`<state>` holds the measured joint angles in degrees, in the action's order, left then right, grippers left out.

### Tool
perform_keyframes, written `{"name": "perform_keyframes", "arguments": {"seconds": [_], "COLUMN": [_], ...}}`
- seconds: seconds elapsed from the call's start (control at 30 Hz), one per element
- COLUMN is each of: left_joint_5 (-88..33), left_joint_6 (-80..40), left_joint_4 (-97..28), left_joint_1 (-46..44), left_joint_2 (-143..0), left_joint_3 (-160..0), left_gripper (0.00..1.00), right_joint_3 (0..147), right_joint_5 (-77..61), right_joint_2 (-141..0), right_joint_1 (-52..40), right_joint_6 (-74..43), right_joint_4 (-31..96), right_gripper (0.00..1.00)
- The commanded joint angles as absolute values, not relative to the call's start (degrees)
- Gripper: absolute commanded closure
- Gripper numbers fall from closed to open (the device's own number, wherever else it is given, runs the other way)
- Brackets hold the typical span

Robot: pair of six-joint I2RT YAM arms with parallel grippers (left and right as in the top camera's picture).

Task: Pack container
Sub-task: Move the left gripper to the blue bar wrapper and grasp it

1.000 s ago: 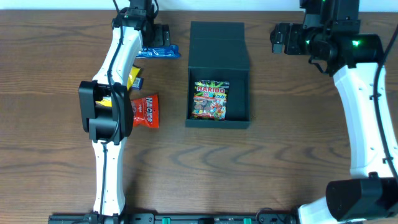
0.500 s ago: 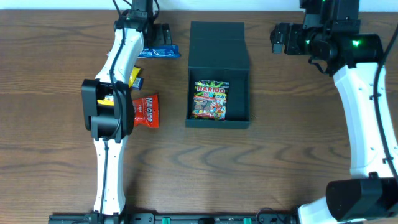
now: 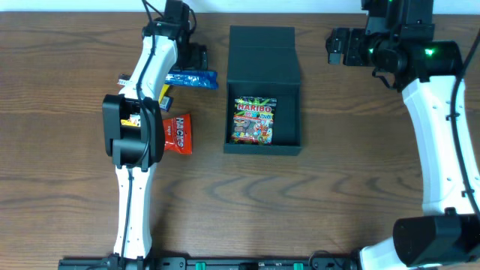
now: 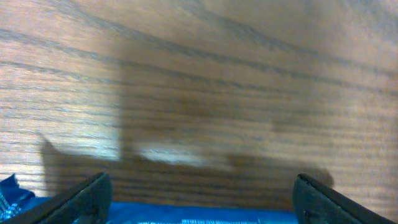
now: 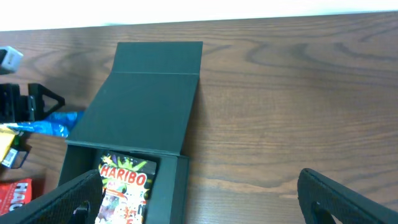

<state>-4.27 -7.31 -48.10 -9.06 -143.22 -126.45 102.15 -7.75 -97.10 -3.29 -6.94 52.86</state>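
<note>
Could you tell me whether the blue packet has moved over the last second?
Yes. Against the container, the blue packet has shifted toward the table's near edge.

Dark container mid-table, lid flipped open, Haribo packet inside.

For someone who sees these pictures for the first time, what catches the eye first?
The dark container lies open in the middle of the wooden table, with a colourful Haribo packet inside it. To the left of its lid, the left gripper is open right at a blue packet. A red packet lies on the table to the left of the Haribo one.
</note>
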Motion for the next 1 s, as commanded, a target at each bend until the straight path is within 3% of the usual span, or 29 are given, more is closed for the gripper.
{"name": "perform_keyframes", "arguments": {"seconds": [0.0,0.2,0.43,0.7,0.8,0.97], "left_joint_5": [-3.6,0.6,0.6,-2.7,-3.2,-3.1], "left_joint_6": [-2.8,-7.4,-28.3,-57.9,-62.3,-69.0], "left_joint_4": [-48.8,-50.5,-61.4,-72.4,-73.8,-74.2], "left_joint_1": [-10.8,-12.4,-12.4,-12.4,-12.6,-12.8], "left_joint_2": [-144.0,-143.3,-143.3,-143.3,-143.3,-143.4], "left_joint_3": [-127.6,-132.3,-142.9,-143.3,-143.3,-141.2], "left_gripper": [0.07,0.02,0.11,0.07,0.12,0.11], "right_joint_3": [101.9,101.9,101.9,101.9,101.9,101.9], "right_joint_5": [-8.0,-8.0,-8.0,-8.0,-8.0,-7.9], "right_joint_2": [-97.4,-97.4,-97.4,-97.4,-97.4,-97.4], "right_joint_1": [-3.8,-3.8,-3.8,-3.8,-3.8,-3.8], "right_joint_6": [-6.2,-6.2,-6.2,-6.2,-6.2,-6.1], "right_joint_4": [52.9,52.9,52.9,52.9,52.9,53.0], "right_gripper": [0.01,0.01,0.01,0.01,0.01,0.01]}}
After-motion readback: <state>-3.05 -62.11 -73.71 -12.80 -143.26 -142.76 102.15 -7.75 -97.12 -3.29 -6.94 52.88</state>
